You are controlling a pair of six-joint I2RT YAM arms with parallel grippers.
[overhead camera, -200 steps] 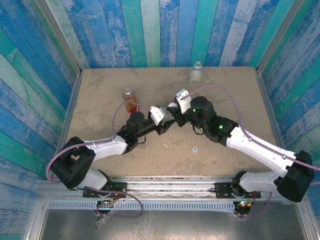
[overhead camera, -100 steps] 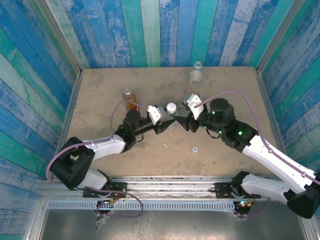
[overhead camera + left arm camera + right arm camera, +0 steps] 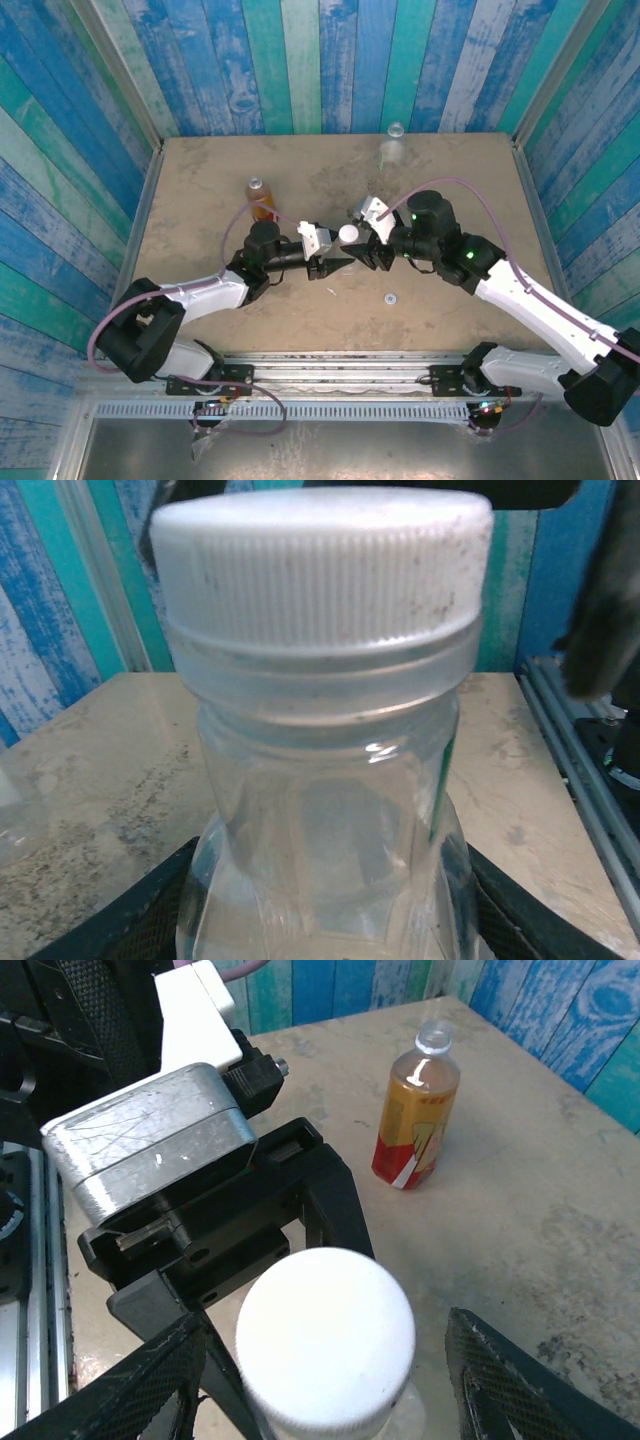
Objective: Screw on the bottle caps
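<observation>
My left gripper [image 3: 325, 915] is shut on the body of a short clear bottle [image 3: 325, 810], its fingers [image 3: 120, 920] pressing both sides. A ribbed white bottle cap [image 3: 320, 570] sits on the bottle's neck. From the top view this cap [image 3: 347, 233] is mid-table, with my left gripper [image 3: 338, 258] below it and my right gripper [image 3: 360, 247] beside it. In the right wrist view my right gripper [image 3: 330, 1385] is open, its fingers [image 3: 150, 1380] standing apart on either side of the cap [image 3: 325, 1335] with gaps.
An orange-amber bottle [image 3: 260, 202] with a red band stands upright at the left [image 3: 418, 1120]. A clear taller bottle [image 3: 393, 148] stands at the back edge. A small round white disc [image 3: 389, 297] and a tiny white scrap [image 3: 330, 292] lie on the tabletop [image 3: 200, 180].
My right gripper let go of the cap, drew back to the right, then came back with jaws spread around it. The left gripper kept hold of the bottle.
</observation>
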